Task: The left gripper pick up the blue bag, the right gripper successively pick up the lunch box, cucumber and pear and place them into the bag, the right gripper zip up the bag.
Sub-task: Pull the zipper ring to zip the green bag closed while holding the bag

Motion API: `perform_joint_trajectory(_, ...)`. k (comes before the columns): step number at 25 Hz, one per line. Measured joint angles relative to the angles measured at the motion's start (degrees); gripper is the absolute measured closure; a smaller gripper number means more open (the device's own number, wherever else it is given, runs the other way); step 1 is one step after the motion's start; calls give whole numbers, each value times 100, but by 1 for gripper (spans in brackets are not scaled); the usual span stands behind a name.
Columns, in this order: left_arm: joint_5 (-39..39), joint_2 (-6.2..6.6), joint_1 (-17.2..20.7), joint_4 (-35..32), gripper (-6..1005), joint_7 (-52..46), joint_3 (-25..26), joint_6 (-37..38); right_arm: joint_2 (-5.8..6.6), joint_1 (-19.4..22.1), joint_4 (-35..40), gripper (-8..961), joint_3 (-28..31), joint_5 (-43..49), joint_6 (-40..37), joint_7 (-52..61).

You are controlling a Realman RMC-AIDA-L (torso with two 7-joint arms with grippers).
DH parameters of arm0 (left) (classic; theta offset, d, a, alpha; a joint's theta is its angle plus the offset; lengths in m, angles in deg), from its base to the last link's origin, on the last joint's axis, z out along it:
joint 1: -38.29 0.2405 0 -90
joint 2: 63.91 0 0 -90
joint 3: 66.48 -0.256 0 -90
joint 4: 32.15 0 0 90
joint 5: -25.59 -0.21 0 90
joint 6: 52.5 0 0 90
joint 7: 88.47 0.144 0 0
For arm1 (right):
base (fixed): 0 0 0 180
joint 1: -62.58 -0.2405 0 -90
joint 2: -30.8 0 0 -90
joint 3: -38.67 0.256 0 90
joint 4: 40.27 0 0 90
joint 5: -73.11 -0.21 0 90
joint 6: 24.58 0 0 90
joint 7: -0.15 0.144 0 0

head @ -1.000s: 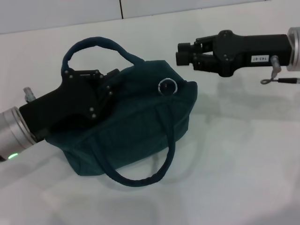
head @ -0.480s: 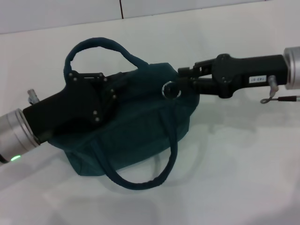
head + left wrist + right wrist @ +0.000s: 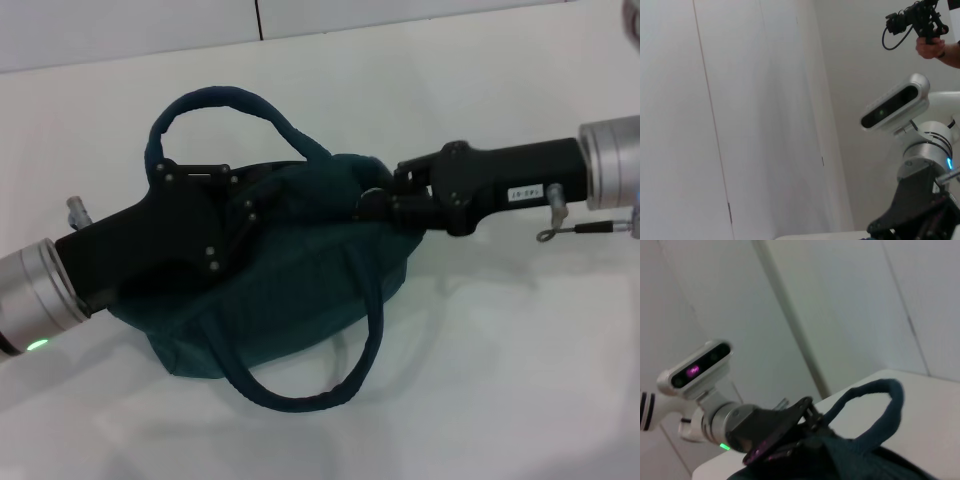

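The blue bag [image 3: 300,285] lies on the white table with one handle arching up at the back and the other looping toward me. My left gripper [image 3: 245,212] rests on the bag's upper left, shut on the fabric at its top edge. My right gripper [image 3: 372,200] reaches in from the right. Its fingertips are part open at the bag's top right, where the zip pull ring sits, and they cover the ring. The right wrist view shows the bag [image 3: 845,460], its raised handle [image 3: 885,402] and the left gripper [image 3: 777,432] beyond it. Lunch box, cucumber and pear are out of view.
The white table [image 3: 520,360] spreads around the bag. A thin cable [image 3: 590,230] hangs under the right wrist. The left wrist view shows a wall, the right arm's wrist camera [image 3: 896,102] and a person's hand with a camera [image 3: 925,27].
The right gripper came down and to the left from above the bag onto the zip ring, which it now covers. The left gripper and bag shifted slightly right.
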Motion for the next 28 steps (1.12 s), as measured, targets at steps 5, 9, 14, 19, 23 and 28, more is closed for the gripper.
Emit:
perform_joint_trajectory(5, 0, -4, 5, 0, 941, 0, 0, 15, 1, -17, 1, 671, -185, 0, 4, 5)
perform_joint_trajectory(9, -1, -5, 8, 0, 941, 0, 0, 55, -1, 15, 0, 695, -189, -2, 9, -16)
perform_joint_trajectory(14, -1, -4, 8, -1, 941, 0, 0, 75, -9, 115, 52, 805, -150, -42, 23, -173)
perform_joint_trajectory(19, 0, -4, 12, -1, 940, 0, 17, 74, -12, 241, 148, 827, -33, -137, 128, -324)
perform_joint_trajectory(23, 3, 2, 15, 2, 940, -2, 33, 50, -20, 328, 163, 845, 146, -224, 139, -490)
perform_joint_trajectory(28, 9, 12, 16, 5, 940, 1, 47, 36, -17, 383, 199, 897, 315, -237, 139, -628)
